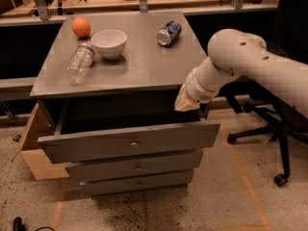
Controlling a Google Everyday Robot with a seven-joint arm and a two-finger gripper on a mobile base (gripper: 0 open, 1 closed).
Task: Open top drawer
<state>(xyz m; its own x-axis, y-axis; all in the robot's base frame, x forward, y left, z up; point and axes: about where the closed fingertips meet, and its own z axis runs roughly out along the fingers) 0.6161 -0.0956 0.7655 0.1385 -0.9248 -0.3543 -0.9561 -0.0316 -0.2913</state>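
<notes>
The top drawer [96, 146] is a wide grey drawer with a small round metal knob [134, 144] at its centre. It stands pulled out from the grey cabinet [144, 76], and its dark inside shows. My gripper [186, 103] is on the white arm that reaches in from the right. It hovers at the drawer's back right corner, just under the cabinet's top edge and above the drawer's right side. It holds nothing that I can see.
On the cabinet top lie an orange [81, 27], a white bowl [109, 42], a clear plastic bottle [79, 62] on its side and a can [168, 32]. Two shut grey drawers [137, 166] sit below. A cardboard box [30, 143] stands left, an office chair [274, 138] right.
</notes>
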